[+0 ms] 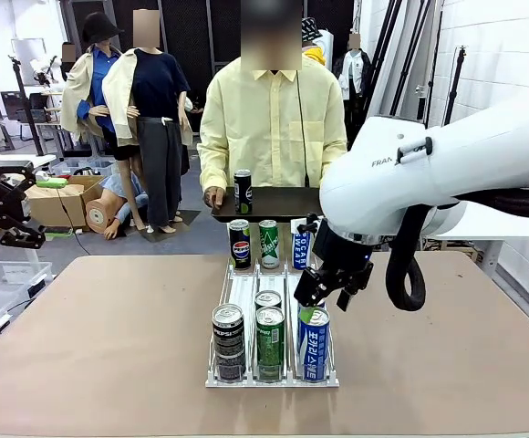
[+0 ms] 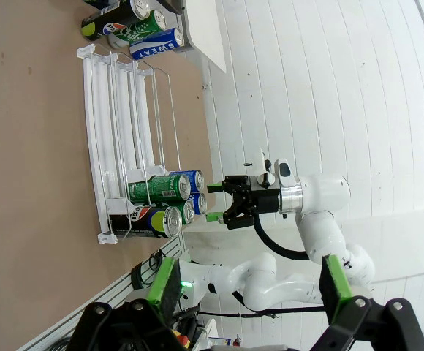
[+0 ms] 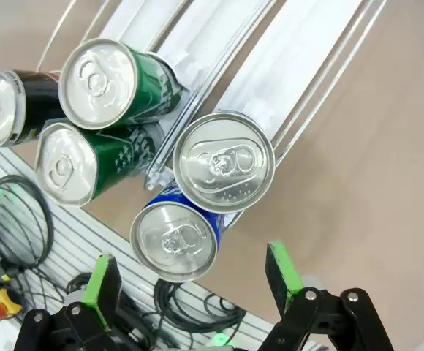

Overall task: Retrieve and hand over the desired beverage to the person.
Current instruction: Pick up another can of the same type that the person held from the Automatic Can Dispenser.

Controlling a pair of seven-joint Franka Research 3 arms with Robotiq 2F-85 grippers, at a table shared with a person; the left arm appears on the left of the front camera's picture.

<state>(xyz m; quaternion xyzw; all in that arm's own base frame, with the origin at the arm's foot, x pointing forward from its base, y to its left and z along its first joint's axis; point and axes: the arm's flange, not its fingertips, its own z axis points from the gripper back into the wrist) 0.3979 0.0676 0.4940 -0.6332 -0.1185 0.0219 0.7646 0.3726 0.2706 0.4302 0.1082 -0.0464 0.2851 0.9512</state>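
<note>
A white wire rack (image 1: 246,292) on the table holds cans in three lanes. At its front stand a black cola can (image 1: 228,340), a green can (image 1: 270,342) and a blue can (image 1: 314,342). My right gripper (image 1: 324,290) hangs open just above the blue can, touching nothing. In the right wrist view the right gripper (image 3: 191,278) has its green pads either side of the blue can's top (image 3: 175,241), with a second can top (image 3: 224,162) behind it. The person (image 1: 269,119) stands across the table. My left gripper (image 2: 248,292) is open, well away from the rack (image 2: 117,146).
The person holds a black tray (image 1: 278,205) with one black can (image 1: 243,192) on it. Three more cans (image 1: 269,244) stand at the rack's far end. A second green can (image 1: 267,301) sits behind the front one. Bare tabletop (image 1: 100,347) lies either side of the rack.
</note>
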